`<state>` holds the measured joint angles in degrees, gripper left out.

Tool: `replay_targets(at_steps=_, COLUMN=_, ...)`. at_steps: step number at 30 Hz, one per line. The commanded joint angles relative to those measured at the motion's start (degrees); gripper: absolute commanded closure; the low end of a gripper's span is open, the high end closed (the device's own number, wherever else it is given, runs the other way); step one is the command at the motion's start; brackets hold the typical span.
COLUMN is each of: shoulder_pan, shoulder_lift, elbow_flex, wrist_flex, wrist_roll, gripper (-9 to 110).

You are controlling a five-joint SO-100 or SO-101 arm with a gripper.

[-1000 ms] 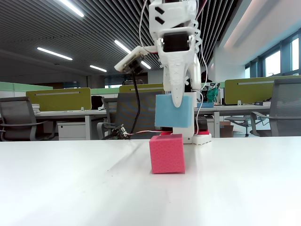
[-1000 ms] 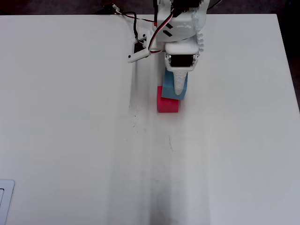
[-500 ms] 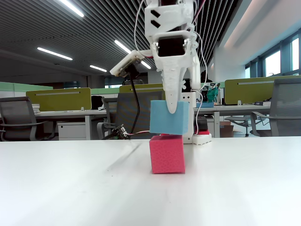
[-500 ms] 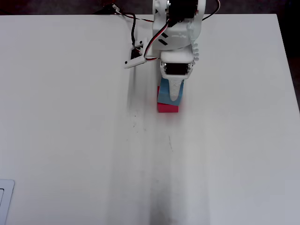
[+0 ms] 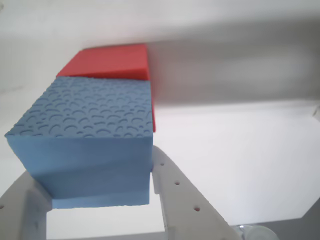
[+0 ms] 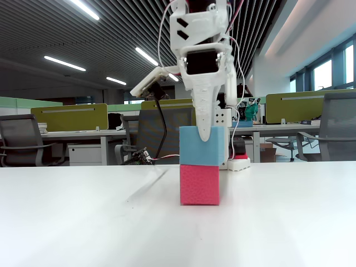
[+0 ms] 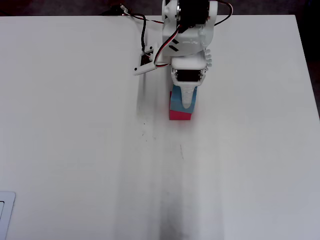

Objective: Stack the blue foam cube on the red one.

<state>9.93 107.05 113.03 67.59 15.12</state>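
Note:
The blue foam cube (image 6: 191,151) rests on top of the red one (image 6: 199,184) on the white table, edges roughly in line. My gripper (image 6: 204,137) comes down from above and is shut on the blue cube, with one white finger (image 6: 203,114) across its front face. In the wrist view the blue cube (image 5: 85,135) sits between my two fingers (image 5: 175,190), and the red cube (image 5: 112,61) shows behind and under it. In the overhead view one finger covers the middle of the blue cube (image 7: 174,102); the red cube (image 7: 179,116) shows below it.
The arm's base (image 7: 189,20) stands at the table's far edge with loose wires (image 7: 132,17) beside it. A small board on a cable (image 6: 139,157) lies behind the stack. A pale flat object (image 7: 5,210) sits at the table's lower left corner in the overhead view.

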Motion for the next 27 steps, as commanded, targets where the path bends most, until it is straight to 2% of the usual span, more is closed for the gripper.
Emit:
replay_targets(at_steps=1, shoulder_pan=0.53, shoulder_lift=0.00, elbow_flex=-1.23, wrist_flex=0.18, wrist_roll=0.26, gripper=83)
replay_targets(at_steps=17, shoulder_pan=-0.18, shoulder_lift=2.55, elbow_flex=-3.52, wrist_flex=1.67, wrist_roll=0.26, gripper=65)
replay_targets(at_steps=27, shoulder_pan=-4.13, shoulder_lift=10.02, elbow_flex=-7.03, wrist_flex=4.92, wrist_roll=1.14, gripper=63)
